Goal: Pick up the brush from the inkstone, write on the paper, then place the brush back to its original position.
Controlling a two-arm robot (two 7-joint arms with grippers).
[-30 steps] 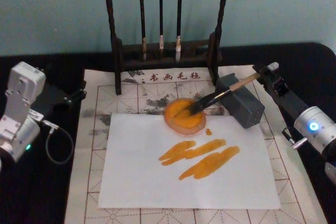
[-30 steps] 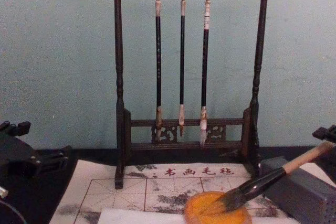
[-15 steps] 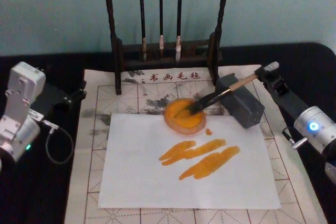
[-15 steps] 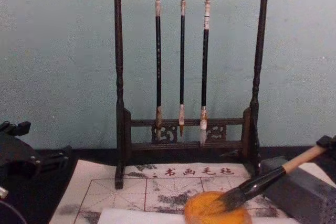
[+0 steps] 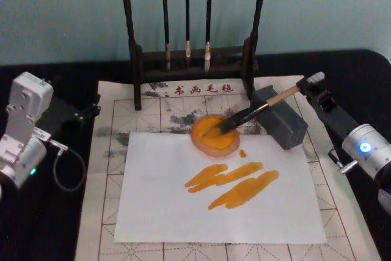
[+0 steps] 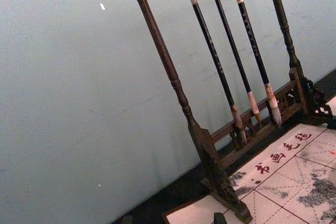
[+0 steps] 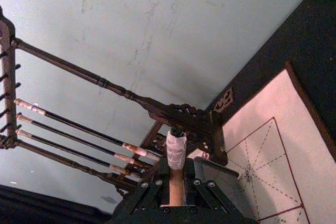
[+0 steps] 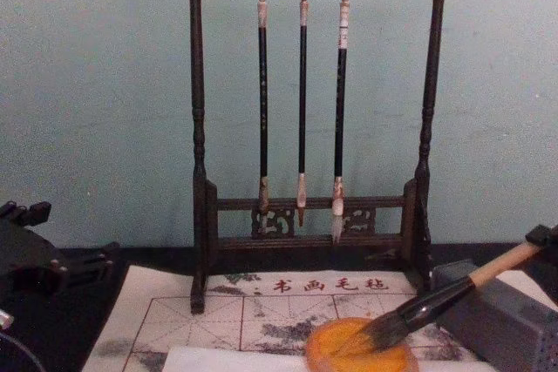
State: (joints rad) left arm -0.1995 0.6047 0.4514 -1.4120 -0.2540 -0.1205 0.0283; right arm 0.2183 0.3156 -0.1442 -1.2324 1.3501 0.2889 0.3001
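Observation:
The brush (image 5: 269, 103) lies slanted, its dark bristles in the orange inkstone (image 5: 208, 142) and its pale handle across a grey block (image 5: 284, 123). My right gripper (image 5: 311, 87) is shut on the handle's upper end at the right of the mat. In the right wrist view the handle with its whitish cap (image 7: 176, 150) sticks out between the fingers (image 7: 149, 190). The chest view shows the brush (image 8: 453, 289) slanting down into the inkstone (image 8: 349, 355). The white paper (image 5: 183, 212) lies in front of the inkstone and bears orange strokes (image 5: 235, 181). My left gripper (image 5: 76, 114) is parked at the far left.
A dark wooden rack (image 5: 192, 59) with three thin hanging brushes (image 8: 301, 102) stands behind the inkstone. A beige mat with a red grid (image 5: 116, 126) lies under the paper. Black table surface surrounds the mat, and a cable loops by the left arm (image 5: 67, 169).
The right gripper closed on the brush handle, and the bristles stayed in the inkstone. In the last half second nothing moved. The left arm stayed still.

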